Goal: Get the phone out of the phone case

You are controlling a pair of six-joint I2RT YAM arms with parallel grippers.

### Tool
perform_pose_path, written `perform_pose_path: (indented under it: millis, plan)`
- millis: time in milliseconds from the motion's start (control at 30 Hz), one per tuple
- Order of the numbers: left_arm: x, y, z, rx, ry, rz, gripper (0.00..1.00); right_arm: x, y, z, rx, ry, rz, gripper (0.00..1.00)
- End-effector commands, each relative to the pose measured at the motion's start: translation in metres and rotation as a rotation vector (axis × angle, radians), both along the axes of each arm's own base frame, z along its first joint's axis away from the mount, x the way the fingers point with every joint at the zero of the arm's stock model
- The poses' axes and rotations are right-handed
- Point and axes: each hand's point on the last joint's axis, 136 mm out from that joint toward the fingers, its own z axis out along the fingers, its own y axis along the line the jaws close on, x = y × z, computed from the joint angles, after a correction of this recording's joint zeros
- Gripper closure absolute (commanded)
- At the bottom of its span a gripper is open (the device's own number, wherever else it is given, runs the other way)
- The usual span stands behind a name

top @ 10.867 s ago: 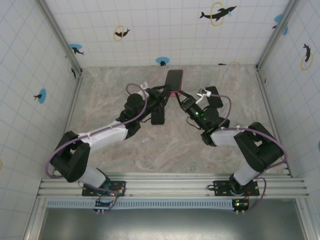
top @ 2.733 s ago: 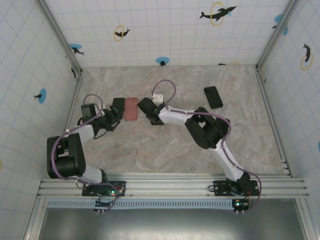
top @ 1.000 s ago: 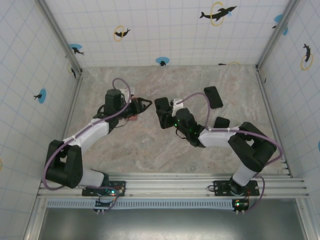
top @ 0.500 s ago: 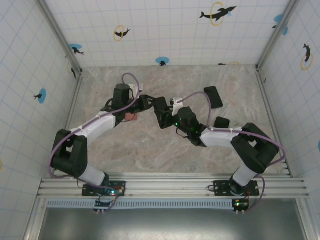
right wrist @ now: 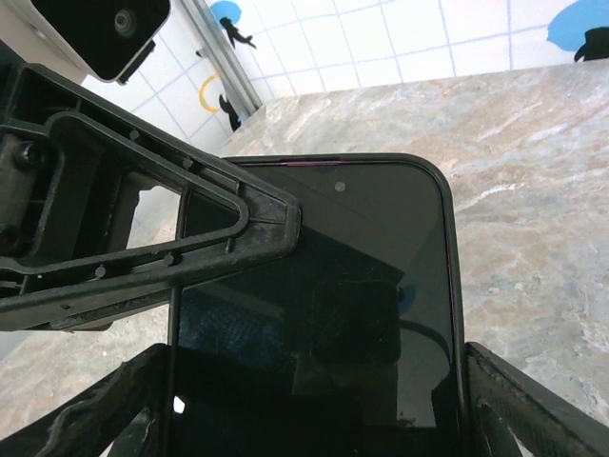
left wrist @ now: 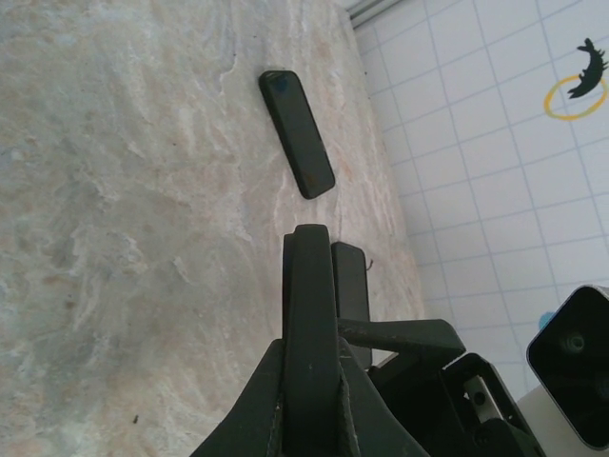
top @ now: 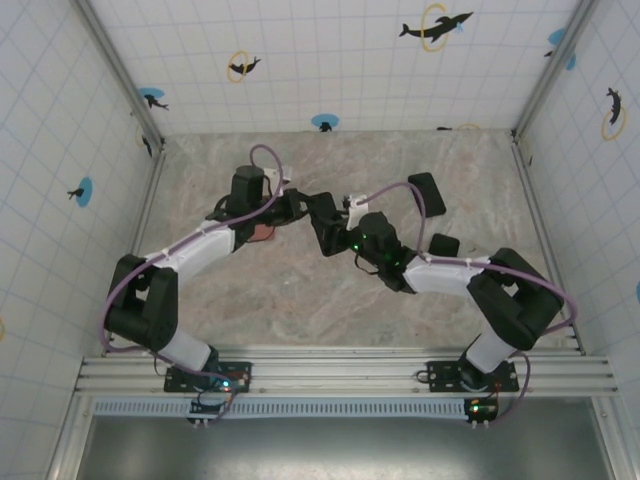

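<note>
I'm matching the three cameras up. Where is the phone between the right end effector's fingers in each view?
Top external: phone at mid-table, where the two arms meet.
Left wrist: phone seen nearly edge-on, just right of the shut left end effector.
Right wrist: phone at centre, screen toward the camera.
Shared landmark: the left end effector, beside the phone in every view.

We count two arms, the left arm (top: 190,262) and the right arm (top: 455,275). They end in two grippers, the left gripper (top: 298,205) and the right gripper (top: 330,232). Each arm carries one purple cable, the left cable (top: 262,152) and the right cable (top: 395,190), so two cables. We count two phones: the held phone (right wrist: 314,314) and the lying phone (top: 427,193). We make out one reddish case (top: 262,232). On the walls we count three whole orange rings (top: 424,20).
</note>
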Motion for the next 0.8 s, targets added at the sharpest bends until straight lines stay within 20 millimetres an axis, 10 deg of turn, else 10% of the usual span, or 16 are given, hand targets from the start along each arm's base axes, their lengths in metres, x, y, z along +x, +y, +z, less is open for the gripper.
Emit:
perform_pose_path:
  millis: [0, 400, 767]
  plan:
    - [0.011, -0.009, 0.039, -0.076, -0.069, -0.012, 0.94, -0.011, -0.003, 0.043, 0.095, -0.098, 0.045, 0.14]
    - [0.039, 0.002, 0.107, -0.331, -0.06, 0.108, 0.95, -0.047, -0.062, 0.056, 0.329, 0.018, 0.02, 0.09]
    - [0.027, 0.018, 0.139, -0.563, 0.009, 0.21, 0.96, -0.068, -0.065, 0.109, 0.804, 0.076, 0.089, 0.41]
